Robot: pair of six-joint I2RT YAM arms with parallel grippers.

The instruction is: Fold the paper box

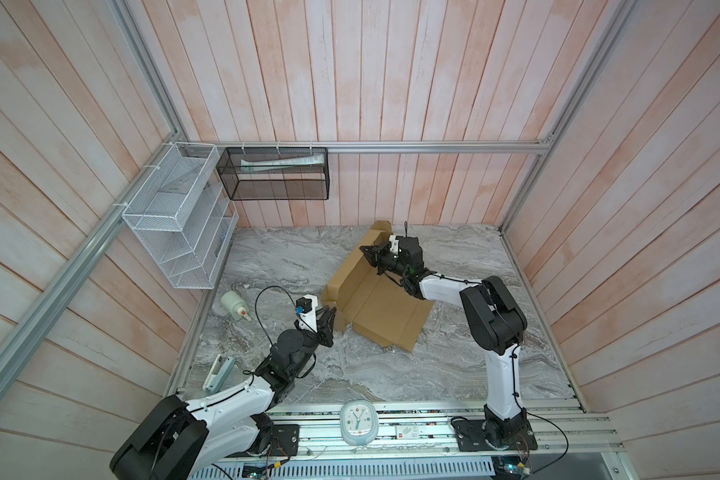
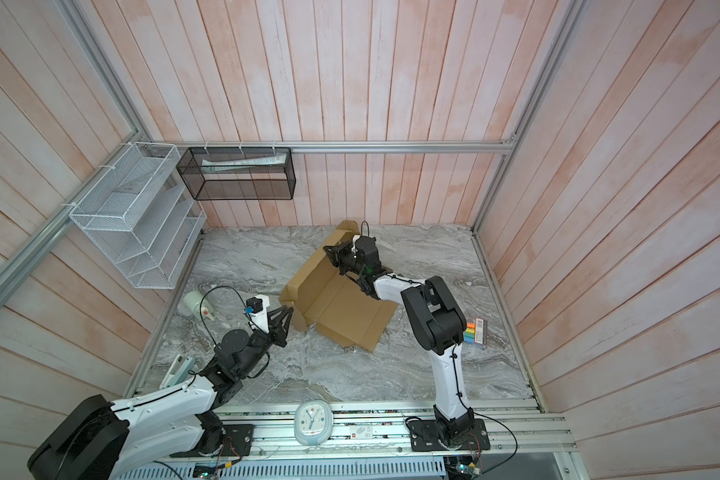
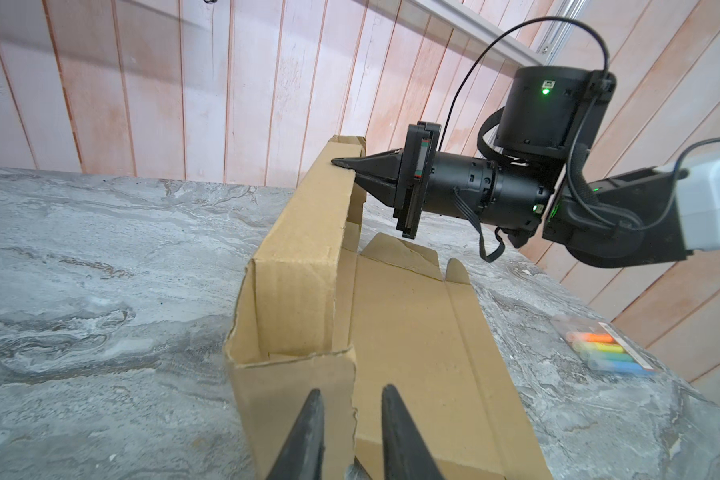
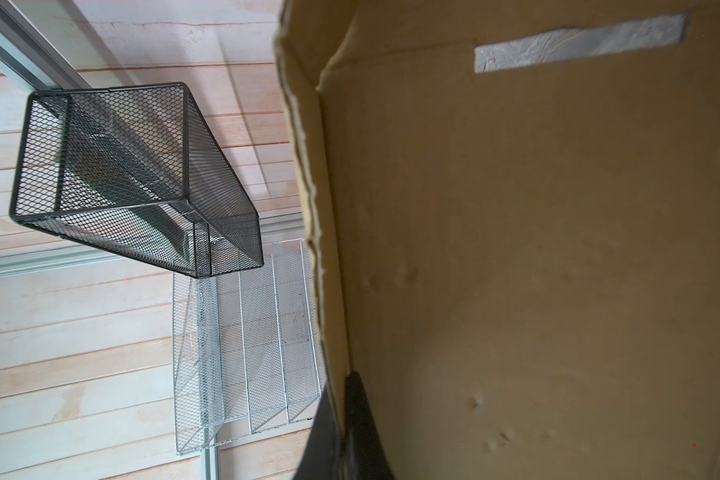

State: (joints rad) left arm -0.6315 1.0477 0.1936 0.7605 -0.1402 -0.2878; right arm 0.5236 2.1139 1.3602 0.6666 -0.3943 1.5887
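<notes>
- On the marble table [image 1: 308,374], toward the back: the paper box [image 1: 385,309], partly folded, one long wall raised.
- Pinching that wall's top edge: the right gripper [image 3: 344,163].
- Spread astride the near flap's edge: the left gripper [image 3: 352,390].

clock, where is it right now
In both top views the clock sits on the front metal rail, between the left arm's base and the right arm's base.
</notes>
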